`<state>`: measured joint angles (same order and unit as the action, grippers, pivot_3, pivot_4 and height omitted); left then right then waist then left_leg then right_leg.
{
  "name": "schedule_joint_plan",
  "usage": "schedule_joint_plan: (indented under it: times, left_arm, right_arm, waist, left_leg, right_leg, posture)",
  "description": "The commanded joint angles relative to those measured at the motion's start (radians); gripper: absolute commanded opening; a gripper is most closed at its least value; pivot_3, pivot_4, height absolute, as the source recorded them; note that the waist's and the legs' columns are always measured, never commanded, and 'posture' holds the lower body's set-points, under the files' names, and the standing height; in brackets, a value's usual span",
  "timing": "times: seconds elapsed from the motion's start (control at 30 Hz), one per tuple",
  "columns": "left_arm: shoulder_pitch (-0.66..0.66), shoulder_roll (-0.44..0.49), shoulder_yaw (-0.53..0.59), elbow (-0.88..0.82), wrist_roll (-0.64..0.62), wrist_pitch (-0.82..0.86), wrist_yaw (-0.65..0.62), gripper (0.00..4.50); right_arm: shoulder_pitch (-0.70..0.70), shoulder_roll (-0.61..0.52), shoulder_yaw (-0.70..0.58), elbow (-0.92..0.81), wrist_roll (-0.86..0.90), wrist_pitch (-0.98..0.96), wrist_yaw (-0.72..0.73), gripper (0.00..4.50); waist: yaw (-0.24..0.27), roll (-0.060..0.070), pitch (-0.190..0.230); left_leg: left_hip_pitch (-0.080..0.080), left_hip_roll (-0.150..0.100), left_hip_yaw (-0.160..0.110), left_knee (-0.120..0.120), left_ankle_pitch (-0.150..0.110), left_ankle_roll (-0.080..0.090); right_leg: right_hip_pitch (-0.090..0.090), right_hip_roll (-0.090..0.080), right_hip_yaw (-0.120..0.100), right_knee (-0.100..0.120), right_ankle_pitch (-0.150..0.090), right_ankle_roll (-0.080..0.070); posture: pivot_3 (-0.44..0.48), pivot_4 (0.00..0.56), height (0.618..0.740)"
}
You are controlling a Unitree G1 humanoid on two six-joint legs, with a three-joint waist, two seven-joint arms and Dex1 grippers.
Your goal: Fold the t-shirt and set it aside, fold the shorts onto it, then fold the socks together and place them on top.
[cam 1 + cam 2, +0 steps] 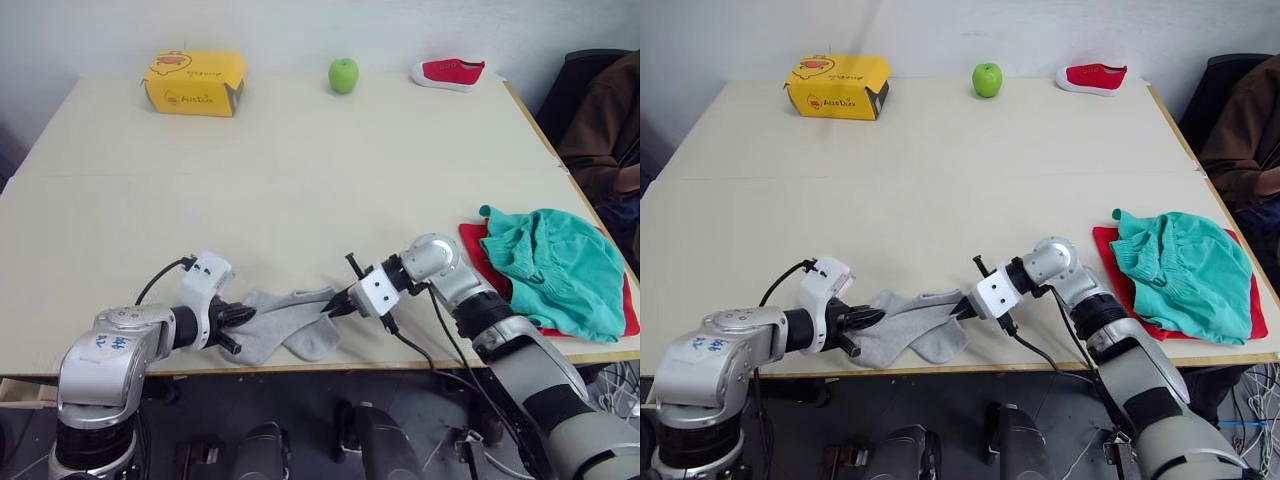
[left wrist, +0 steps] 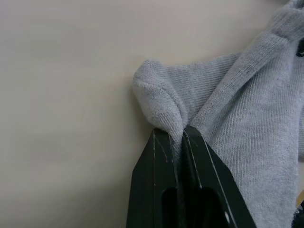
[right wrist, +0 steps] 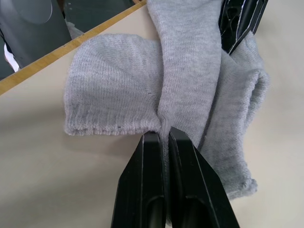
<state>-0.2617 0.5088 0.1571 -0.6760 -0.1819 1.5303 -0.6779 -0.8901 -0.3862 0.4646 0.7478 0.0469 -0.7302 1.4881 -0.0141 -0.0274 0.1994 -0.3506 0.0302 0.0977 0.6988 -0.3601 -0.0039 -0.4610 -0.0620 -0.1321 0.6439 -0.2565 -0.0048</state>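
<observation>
Near edge of the pale tabletop (image 1: pixel 300 180), centre-left: the socks (image 1: pixel 285 325), light grey, lie bunched and overlapping, one end close to the wooden lip of the tabletop. Left claw (image 1: pixel 236 327) comes in from the left and is clamped on a pinched fold at the left end of the socks; in the left wrist view the two black fingers (image 2: pixel 156 190) stand together with a ridge of grey knit squeezed between them. Right claw (image 1: pixel 336 303) reaches in from the right and is clamped on the right end of the socks; the right wrist view shows its fingers (image 3: pixel 147 190) nearly closed on a narrow strip of grey fabric that runs between them, with the rest of the sock fabric spread to either side and the left claw visible at the far end of the bundle. The socks are stretched between the two claws, resting on the tabletop. Right side, near the right edge of the tabletop: the t-shirt (image 1: pixel 480 250), bright red, lies flat, mostly covered; its edges show along the left and near sides. The shorts (image 1: pixel 555 265), teal, sit on top of it, rumpled, gathered hem facing left. The socks are well apart from that pile. Far edge of the tabletop: a yellow box (image 1: pixel 195 82) at far left, a green apple (image 1: pixel 343 74) at the middle, a small red shoe (image 1: pixel 449 72) to the right of it, all well apart from one another.
</observation>
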Motion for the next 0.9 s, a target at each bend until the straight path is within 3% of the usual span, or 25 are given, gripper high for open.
schedule_joint_plan:
  times: [0.03, 0.23, 0.33, 0.37, 0.43, 0.6, 0.9]
  left_arm:
    - [-0.008, 0.001, 0.036, 0.024, -0.026, -0.015, 0.038, 0.81]
    - [-0.061, 0.033, 0.092, 0.075, -0.105, -0.019, 0.027, 2.72]
    - [-0.081, 0.074, 0.132, 0.083, -0.165, 0.006, -0.004, 3.6]
    - [-0.084, 0.098, 0.14, 0.088, -0.187, 0.008, -0.02, 3.9]
    - [-0.076, 0.149, 0.143, 0.095, -0.225, -0.026, -0.057, 4.47]
    - [-0.108, 0.298, 0.039, 0.231, -0.253, -0.208, -0.14, 4.47]
    - [-0.249, 0.346, -0.202, 0.497, -0.226, -0.402, -0.211, 4.47]
  right_arm:
    - [-0.023, -0.011, -0.041, -0.012, 0.037, 0.03, 0.033, 1.12]
    - [0.001, -0.085, -0.102, -0.136, 0.083, 0.118, 0.021, 3.3]
    - [0.046, -0.138, -0.145, -0.265, 0.135, 0.282, 0.001, 4.34]
    - [0.066, -0.156, -0.162, -0.322, 0.161, 0.367, -0.011, 4.5]
    - [0.105, -0.182, -0.19, -0.424, 0.204, 0.503, -0.032, 4.5]
    - [0.27, -0.219, -0.186, -0.709, 0.215, 0.574, -0.065, 4.5]
    - [0.325, -0.115, -0.067, -0.713, 0.057, 0.647, -0.197, 4.5]
  waist:
    - [0.001, 0.0, 0.0]
    - [0.01, 0.0, 0.0]
    - [0.011, 0.0, 0.0]
    - [0.012, 0.0, 0.0]
    - [0.012, 0.0, 0.0]
    - [0.014, 0.0, 0.0]
    - [0.012, 0.0, 0.0]
  left_leg:
    - [0.0, 0.0, 0.0, 0.0, 0.0, 0.0]
    - [0.0, 0.0, 0.0, 0.0, 0.0, 0.0]
    - [0.0, 0.0, 0.0, 0.0, 0.0, -0.001]
    - [0.0, 0.0, 0.0, 0.0, 0.0, -0.001]
    - [-0.001, 0.0, -0.001, 0.0, 0.0, -0.001]
    - [0.0, 0.0, -0.001, 0.0, -0.001, -0.002]
    - [-0.001, 0.0, 0.001, 0.0, -0.001, -0.002]
  right_leg:
    - [0.0, 0.0, 0.0, 0.0, 0.0, 0.0]
    - [0.0, 0.0, 0.0, 0.0, 0.0, 0.0]
    - [0.0, 0.0, 0.0, 0.0, 0.0, 0.0]
    - [0.0, 0.0, 0.0, 0.0, 0.0, 0.0]
    - [0.0, 0.0, 0.0, 0.0, 0.0, 0.0]
    - [-0.001, 0.0, 0.0, -0.002, 0.0, -0.001]
    - [-0.002, 0.0, 0.0, 0.001, 0.0, -0.001]
  posture:
    - [0.0, 0.15, 0.74]
    - [0.0, 0.15, 0.74]
    - [0.0, 0.15, 0.74]
    - [0.0, 0.15, 0.74]
    - [0.0, 0.15, 0.74]
    - [0.0, 0.15, 0.74]
    - [0.0, 0.15, 0.74]
